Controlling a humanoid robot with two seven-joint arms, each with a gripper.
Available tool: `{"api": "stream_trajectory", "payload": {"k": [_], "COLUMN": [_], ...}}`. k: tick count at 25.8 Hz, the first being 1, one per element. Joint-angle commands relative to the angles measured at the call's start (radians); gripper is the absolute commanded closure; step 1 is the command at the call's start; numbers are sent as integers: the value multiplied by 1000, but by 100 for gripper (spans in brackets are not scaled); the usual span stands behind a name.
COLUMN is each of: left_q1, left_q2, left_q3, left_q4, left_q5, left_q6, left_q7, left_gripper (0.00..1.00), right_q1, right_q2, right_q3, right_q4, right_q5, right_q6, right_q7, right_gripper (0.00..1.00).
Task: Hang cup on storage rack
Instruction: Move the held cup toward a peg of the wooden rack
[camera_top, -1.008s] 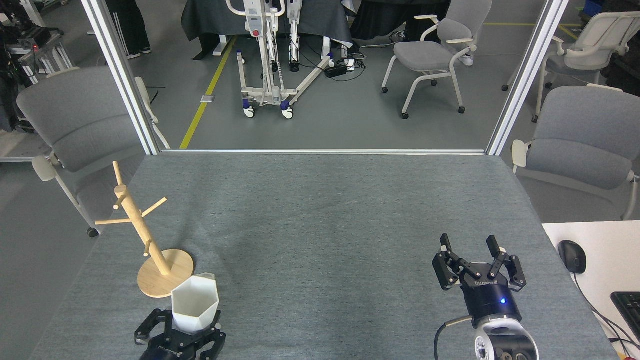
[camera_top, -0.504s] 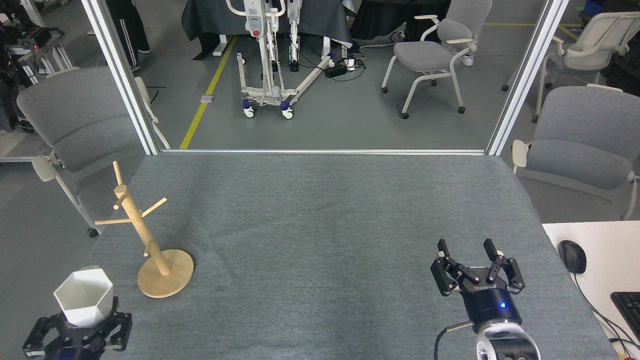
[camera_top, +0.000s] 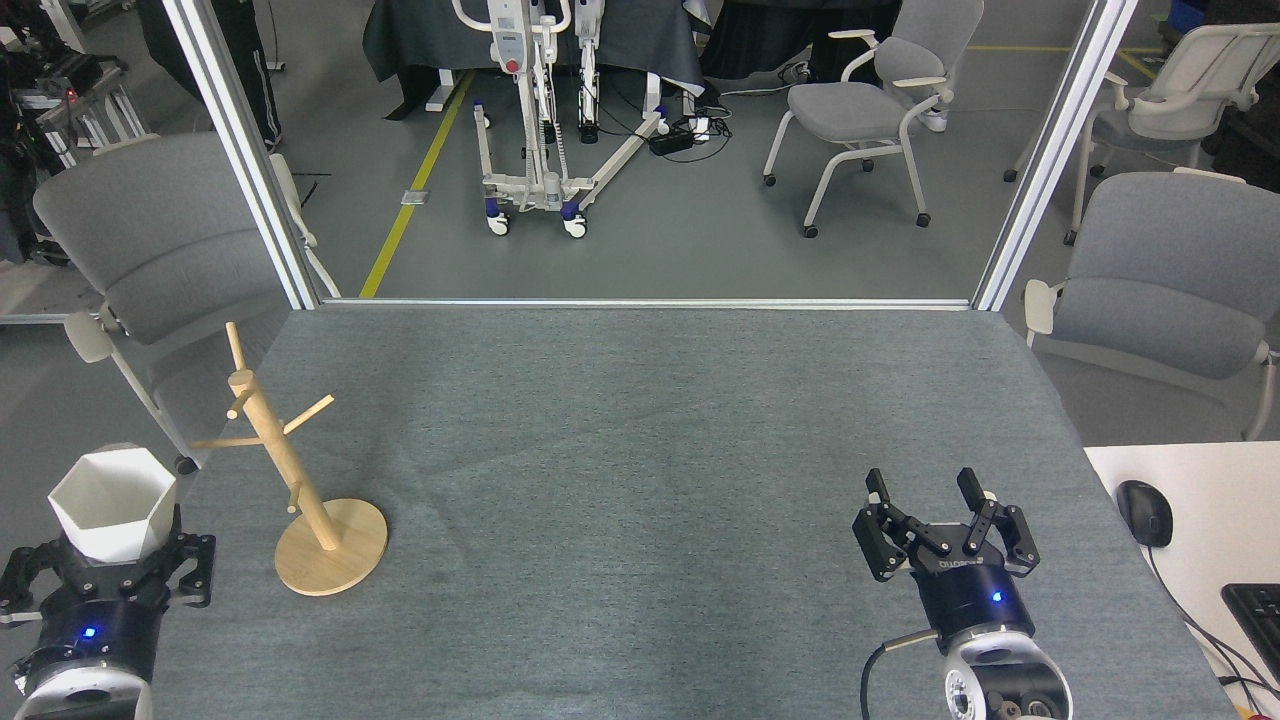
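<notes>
The left gripper (camera_top: 105, 555) is sitting at the lower left of the head view, just past the left edge of the grey-carpeted bench (camera_top: 640, 450), and its black fingers are clamping the narrow base of the cup (camera_top: 112, 502). The cup is standing upright in that hold, its hexagonal rim opening upward and tilting slightly toward the camera. The storage rack (camera_top: 290, 480) is standing on the bench just to the right of the cup and apart from it, its round wooden base lying flat and its pegs all bare. The right gripper (camera_top: 925, 492) is hovering over the lower right part of the bench with its fingers spread apart, holding nothing.
</notes>
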Motion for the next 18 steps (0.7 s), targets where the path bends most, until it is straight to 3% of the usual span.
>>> {"api": "stream_trajectory", "payload": {"k": [1,18], "left_q1": [-28,-49], "left_q2": [0,-12], "left_q3": [0,-59], "left_q4": [17,37], "left_q5": [-31,-96], "left_q6": [-2,-2], "left_q7": [1,1], "left_gripper": [100,100], "right_q1": [-2,-13], "right_q2": [0,-8], "right_q3": [1,10], "right_q4": [3,20], "right_q5": [0,-1], "right_q6": [-2,3], "right_q7": [3,5], "right_gripper": [1,1]}}
